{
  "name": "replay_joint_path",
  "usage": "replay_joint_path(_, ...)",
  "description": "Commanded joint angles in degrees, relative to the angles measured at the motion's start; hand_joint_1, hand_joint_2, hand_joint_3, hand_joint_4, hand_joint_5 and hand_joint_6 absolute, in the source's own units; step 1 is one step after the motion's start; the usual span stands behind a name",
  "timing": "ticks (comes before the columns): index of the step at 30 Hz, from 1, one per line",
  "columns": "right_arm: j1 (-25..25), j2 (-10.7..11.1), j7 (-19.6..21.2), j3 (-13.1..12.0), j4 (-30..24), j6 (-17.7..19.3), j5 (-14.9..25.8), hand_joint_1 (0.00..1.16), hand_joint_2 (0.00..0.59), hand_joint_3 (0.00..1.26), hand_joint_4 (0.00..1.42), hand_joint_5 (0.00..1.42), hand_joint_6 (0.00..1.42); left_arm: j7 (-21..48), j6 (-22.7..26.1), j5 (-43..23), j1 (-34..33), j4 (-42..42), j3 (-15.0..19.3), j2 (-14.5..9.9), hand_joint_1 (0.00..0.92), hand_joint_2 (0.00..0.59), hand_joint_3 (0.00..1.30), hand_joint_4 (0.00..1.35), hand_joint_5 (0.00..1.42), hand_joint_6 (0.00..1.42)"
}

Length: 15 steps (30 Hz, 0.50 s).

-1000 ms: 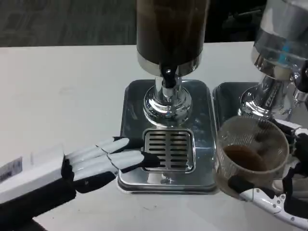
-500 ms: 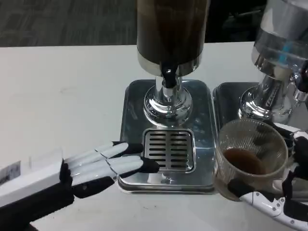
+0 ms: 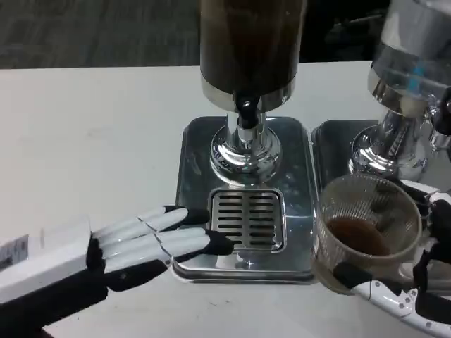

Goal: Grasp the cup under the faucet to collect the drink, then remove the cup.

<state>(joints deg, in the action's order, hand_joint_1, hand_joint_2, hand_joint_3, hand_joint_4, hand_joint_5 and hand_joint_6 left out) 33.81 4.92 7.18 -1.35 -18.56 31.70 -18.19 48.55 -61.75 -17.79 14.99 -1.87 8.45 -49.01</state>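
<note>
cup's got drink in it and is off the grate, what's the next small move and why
Probably lower the cup to the white table at the front right, then release. The right hand holds it beside the drip tray, clear of the faucet, with brown drink inside, so collecting looks done and only setting down remains.

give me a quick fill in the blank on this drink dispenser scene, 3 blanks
1. The cup is held by the ____ hand.
2. The drink in the cup is ____ in colour.
3. The left hand lies with its fingertips at the edge of the slotted ____.

Missing words: right; brown; grate
</note>
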Motion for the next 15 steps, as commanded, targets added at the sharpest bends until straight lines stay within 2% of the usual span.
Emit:
replay_joint_path(1, -0.75, -0.58, 0.34, -0.33, -2.04, 0.97, 1.65, 0.99, 0.125, 0.88, 0.95, 1.10, 1.33, -0.72, -1.08, 0.85, -0.72, 0.01, 0.84, -0.74, 0.000, 0.124, 0.08, 0.00, 0.00, 0.01)
replay_joint_path(15, -0.66, -1.21, 0.50, -0.31, -1.76, 1.17, 1.53, 0.99, 0.126, 0.88, 0.97, 1.10, 1.33, -0.56, -1.07, 0.98, -1.19, 0.41, 0.64, -1.27, 0.000, 0.131, 0.09, 0.00, 0.00, 0.01)
